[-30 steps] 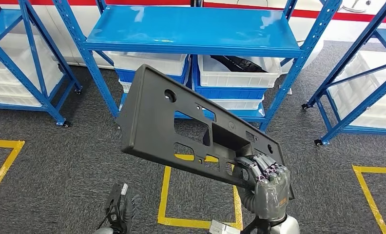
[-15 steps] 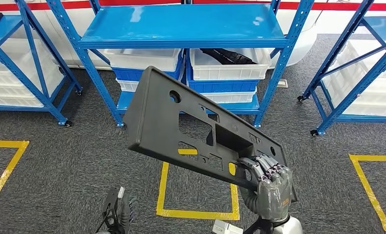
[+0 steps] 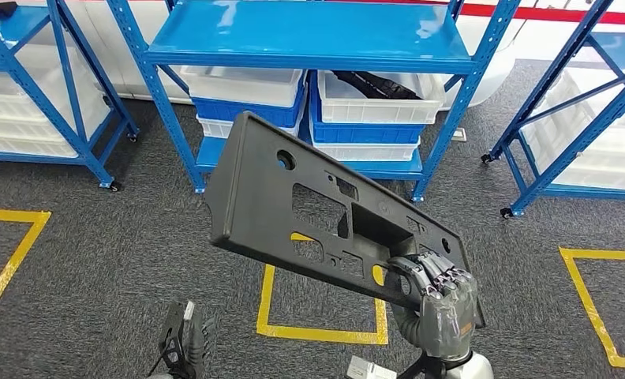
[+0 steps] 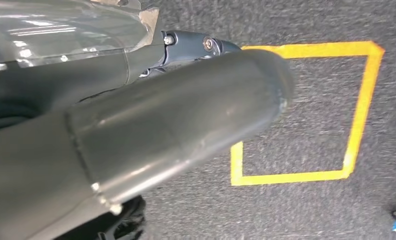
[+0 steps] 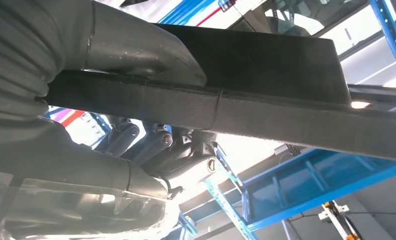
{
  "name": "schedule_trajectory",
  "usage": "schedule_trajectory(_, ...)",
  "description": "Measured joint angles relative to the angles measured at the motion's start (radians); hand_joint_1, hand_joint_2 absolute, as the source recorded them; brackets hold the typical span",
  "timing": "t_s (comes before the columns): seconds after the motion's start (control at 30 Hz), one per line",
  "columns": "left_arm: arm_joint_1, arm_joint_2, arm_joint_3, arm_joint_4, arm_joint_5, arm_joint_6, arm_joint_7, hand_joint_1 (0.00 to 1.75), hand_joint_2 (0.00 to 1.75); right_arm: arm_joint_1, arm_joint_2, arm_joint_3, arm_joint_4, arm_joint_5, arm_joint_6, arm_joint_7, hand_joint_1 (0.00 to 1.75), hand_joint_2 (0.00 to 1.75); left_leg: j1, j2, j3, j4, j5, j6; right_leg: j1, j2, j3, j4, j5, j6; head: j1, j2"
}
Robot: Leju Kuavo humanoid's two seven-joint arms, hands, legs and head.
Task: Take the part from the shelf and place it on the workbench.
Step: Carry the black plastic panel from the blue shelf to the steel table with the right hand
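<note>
Part [image 3: 309, 209], a flat dark grey panel with cut-outs and round holes, is held up in mid-air in front of the shelf [image 3: 309, 39], tilted so that its far end rises toward eleven o'clock and its near end drops toward five o'clock. It touches neither the shelf nor the carpet [image 3: 96, 260].

At nine o'clock in the head view a second blue rack [image 3: 65, 87] with white bins is seen, and a yellow floor line [image 3: 9, 260] runs below it. At seven o'clock the left hand [image 3: 185, 347] is seen hanging low over the carpet with nothing in it; whether its fingers are apart or curled cannot be told. In the left wrist view a yellow taped square [image 4: 356, 115] on the carpet is seen beyond the thumb.

At twelve o'clock the shelf's blue board is seen, with white and blue bins [image 3: 368, 110] stacked beneath it; a dark object lies in one bin. A yellow square [image 3: 325, 332] is marked on the carpet below the part.

At five o'clock the right hand [image 3: 439, 304] is clamped on the part's near lower corner, fingers wrapped over the edge. In the right wrist view the thumb [image 5: 146, 55] is pressed on the part's dark edge [image 5: 286, 115]. At three o'clock a third blue rack [image 3: 578, 110] stands.
</note>
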Motion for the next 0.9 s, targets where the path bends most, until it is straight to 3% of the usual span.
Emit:
schedule_trajectory(0.03,0.001,0.000,0.001,0.000,0.000,0.000,0.000,0.00,0.00,0.000,-0.001,0.000,0.000,0.000,0.000,0.000,1.75,1.75,0.000,0.001,-0.013,0.001,0.008,-0.001,-0.001,0.000,-0.010,0.047,-0.017,0.005,0.000,0.000)
schedule_trajectory(0.07,0.002,0.000,0.002,0.000,0.000,0.000,0.000,0.00,0.00,0.000,-0.002,0.000,0.000,-0.001,0.000,0.000,1.75,1.75,0.000,0.002,-0.024,0.003,0.015,-0.003,-0.003,0.000,-0.002,0.059,-0.018,0.014,0.001,0.000)
schedule_trajectory(0.13,0.003,0.000,0.004,0.000,0.001,0.000,-0.001,0.00,0.00,-0.001,-0.005,0.000,0.000,-0.002,0.000,0.001,1.75,1.75,0.002,0.003,-0.044,0.010,0.027,-0.009,-0.008,-0.001,0.075,-0.041,0.020,0.035,0.001,0.000)
schedule_trajectory(0.2,0.005,0.001,0.009,-0.002,0.002,0.000,-0.004,0.00,0.00,-0.004,-0.007,0.000,0.000,-0.005,0.000,0.000,1.75,1.75,0.000,0.002,-0.063,0.020,0.037,-0.020,-0.008,0.001,0.166,-0.184,0.046,0.041,0.001,0.000)
schedule_trajectory(0.27,0.008,0.002,0.017,-0.004,0.001,-0.003,-0.007,0.00,0.00,-0.006,-0.009,0.000,0.000,-0.008,0.000,-0.003,1.75,1.75,-0.002,0.002,-0.075,0.026,0.049,-0.032,-0.002,0.004,0.191,-0.237,0.048,0.031,0.000,0.000)
schedule_trajectory(0.3,0.010,0.003,0.020,-0.004,0.001,-0.006,-0.008,0.00,0.00,-0.006,-0.009,-0.001,0.000,-0.008,0.000,-0.005,1.75,1.75,-0.001,0.002,-0.077,0.027,0.055,-0.038,0.002,0.005,0.186,-0.234,0.053,0.024,0.000,0.000)
schedule_trajectory(0.37,0.016,0.010,0.026,-0.004,-0.002,-0.018,-0.009,0.00,0.00,-0.007,-0.010,-0.002,0.000,-0.005,0.000,-0.010,1.75,1.75,0.002,-0.002,-0.086,0.039,0.045,-0.047,-0.007,0.004,0.174,-0.234,0.066,0.005,-0.001,0.000)
schedule_trajectory(0.4,0.019,0.015,0.028,-0.004,-0.005,-0.027,-0.011,0.00,0.00,-0.007,-0.011,-0.002,0.000,-0.002,0.000,-0.012,1.75,1.75,0.004,-0.004,-0.097,0.064,0.017,-0.053,-0.010,0.002,0.167,-0.235,0.074,-0.008,-0.003,0.000)
schedule_trajectory(0.47,0.025,0.025,0.032,-0.004,-0.014,-0.045,-0.014,0.00,0.00,-0.005,-0.011,-0.005,0.000,0.000,0.000,-0.017,1.75,1.75,0.007,-0.007,-0.133,0.174,-0.077,-0.063,-0.010,0.000,0.148,-0.235,0.092,-0.030,-0.007,0.000)
schedule_trajectory(0.5,0.028,0.030,0.034,-0.004,-0.020,-0.054,-0.016,0.00,0.00,-0.001,-0.011,-0.009,-0.001,0.000,0.000,-0.021,1.75,1.75,0.009,-0.008,-0.152,0.243,-0.118,-0.067,-0.007,0.000,0.136,-0.234,0.101,-0.035,-0.008,0.000)
schedule_trajectory(0.53,0.031,0.035,0.035,-0.004,-0.025,-0.062,-0.018,0.00,0.00,0.004,-0.011,-0.013,-0.003,0.000,0.000,-0.026,1.75,1.75,0.010,-0.008,-0.163,0.299,-0.140,-0.070,-0.005,-0.001,0.124,-0.234,0.110,-0.037,-0.008,0.000)
schedule_trajectory(0.57,0.034,0.040,0.036,-0.004,-0.029,-0.069,-0.020,0.00,0.00,0.010,-0.011,-0.018,-0.005,0.001,0.000,-0.030,1.75,1.75,0.010,-0.007,-0.159,0.325,-0.140,-0.070,-0.003,-0.001,0.113,-0.233,0.118,-0.037,-0.009,0.000)
schedule_trajectory(0.6,0.036,0.045,0.037,-0.004,-0.032,-0.075,-0.021,0.00,0.00,0.015,-0.011,-0.023,-0.008,0.002,0.000,-0.033,1.75,1.75,0.011,-0.007,-0.137,0.313,-0.122,-0.069,-0.002,-0.001,0.103,-0.233,0.126,-0.035,-0.009,0.000)
schedule_trajectory(0.67,0.037,0.052,0.041,-0.004,-0.037,-0.082,-0.023,0.00,0.00,0.025,-0.011,-0.030,-0.016,0.005,0.000,-0.035,1.75,1.75,0.010,-0.009,-0.041,0.189,-0.076,-0.060,-0.001,0.000,0.087,-0.232,0.141,-0.030,-0.009,0.000)
schedule_trajectory(0.73,0.037,0.058,0.046,-0.004,-0.043,-0.090,-0.025,0.00,0.00,0.034,-0.011,-0.035,-0.028,0.010,0.000,-0.035,1.75,1.75,0.006,-0.012,0.050,0.052,-0.068,-0.048,0.003,0.000,0.079,-0.232,0.155,-0.020,-0.008,0.000)
schedule_trajectory(0.77,0.037,0.061,0.048,-0.004,-0.046,-0.095,-0.025,0.00,0.00,0.038,-0.011,-0.038,-0.034,0.011,0.000,-0.036,1.75,1.75,0.003,-0.013,0.070,0.019,-0.073,-0.043,0.004,0.000,0.077,-0.233,0.161,-0.013,-0.008,0.000)
schedule_trajectory(0.83,0.042,0.066,0.051,-0.004,-0.051,-0.104,-0.026,0.00,0.00,0.045,-0.010,-0.042,-0.044,0.011,0.000,-0.038,1.75,1.75,-0.002,-0.012,0.068,0.007,-0.064,-0.033,0.005,-0.001,0.075,-0.237,0.175,0.002,-0.008,0.000)
schedule_trajectory(0.9,0.045,0.070,0.055,-0.004,-0.053,-0.109,-0.027,0.00,0.00,0.051,-0.008,-0.047,-0.049,0.010,0.000,-0.040,1.75,1.75,0.000,-0.006,0.055,-0.002,-0.041,-0.018,0.005,0.000,0.058,-0.213,0.153,0.006,-0.007,0.000)
